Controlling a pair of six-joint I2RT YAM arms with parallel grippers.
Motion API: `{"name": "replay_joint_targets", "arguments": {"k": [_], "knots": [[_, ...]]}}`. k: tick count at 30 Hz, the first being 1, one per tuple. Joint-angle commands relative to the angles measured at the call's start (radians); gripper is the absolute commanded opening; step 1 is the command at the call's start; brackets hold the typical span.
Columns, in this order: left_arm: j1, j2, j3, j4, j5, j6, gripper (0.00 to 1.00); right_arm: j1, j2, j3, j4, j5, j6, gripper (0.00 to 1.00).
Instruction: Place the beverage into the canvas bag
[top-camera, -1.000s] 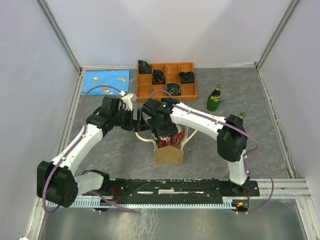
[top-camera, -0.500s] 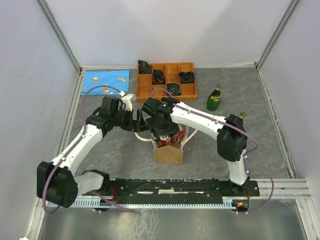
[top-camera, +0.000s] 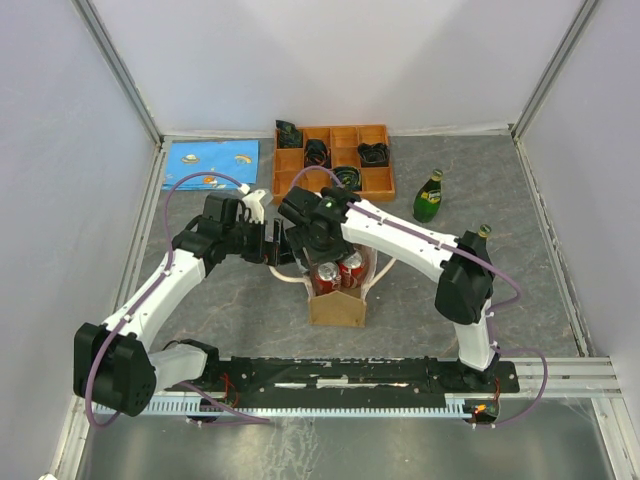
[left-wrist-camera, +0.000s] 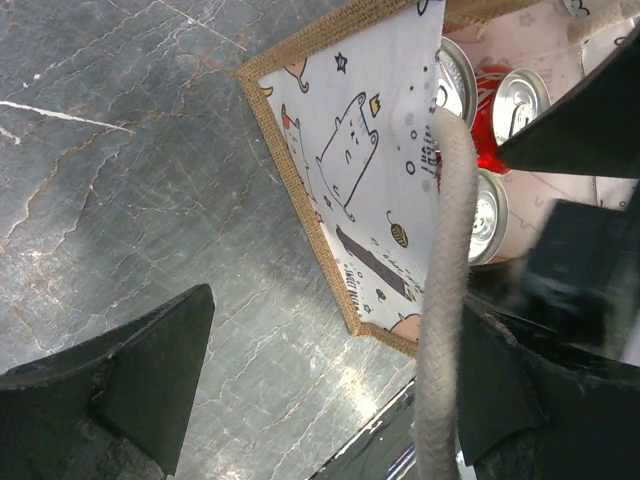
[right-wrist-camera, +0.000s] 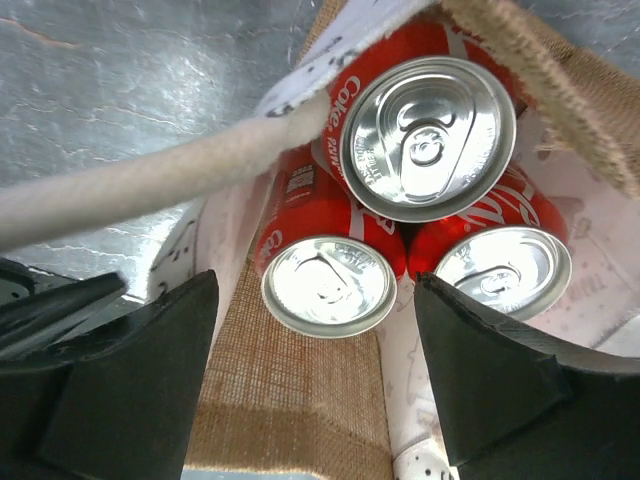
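The canvas bag (top-camera: 338, 308) stands upright in the middle of the grey marbled surface (top-camera: 230, 300), nearer than the orange wooden compartment tray (top-camera: 335, 185) and between the two arms. Its mouth is open and three red cola cans (right-wrist-camera: 428, 138) stand inside on their bases with their silver tops up, packed against each other. In the right wrist view one can looks closer to the camera than the other two. From overhead only two can tops show at the bag's near end. The right claw (right-wrist-camera: 315, 285) hangs directly above the bag's mouth, its fingers (right-wrist-camera: 130, 370) spread wide with nothing clamped between them and the cans below the gap. The left claw (left-wrist-camera: 335, 300) sits at the bag's far left corner, also spread wide. One cream rope handle (left-wrist-camera: 445, 300) runs just along the inner side of its finger on the bag side, and I cannot tell whether they touch. The bag's white lining (left-wrist-camera: 360, 170), printed with cartoon cats, shows between that claw's fingers. A green glass bottle (top-camera: 428, 197) stands upright to the right of the tray, well apart from the bag. A blue picture card (top-camera: 210, 165) lies flat at the far left.
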Motion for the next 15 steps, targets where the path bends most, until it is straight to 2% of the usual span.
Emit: {"name": "replay_joint_targets", "arguments": {"k": [1, 6, 10, 12, 15], "knots": [[-0.002, -0.019, 0.006, 0.046, 0.020, 0.026, 0.95, 0.033, -0.049, 0.106, -0.024, 0.019, -0.006, 0.86], [-0.002, -0.017, 0.003, 0.046, 0.023, 0.024, 0.95, 0.032, -0.066, 0.187, -0.087, 0.105, -0.001, 0.86], [-0.002, -0.018, -0.001, 0.048, 0.024, 0.024, 0.95, -0.008, -0.072, 0.348, -0.182, 0.228, -0.019, 0.86], [-0.002, -0.020, 0.001, 0.050, 0.024, 0.024, 0.95, -0.071, -0.090, 0.420, -0.208, 0.256, -0.026, 0.85], [-0.001, -0.020, 0.000, 0.053, 0.026, 0.021, 0.95, -0.245, -0.130, 0.475, -0.241, 0.251, -0.039, 0.84]]}}
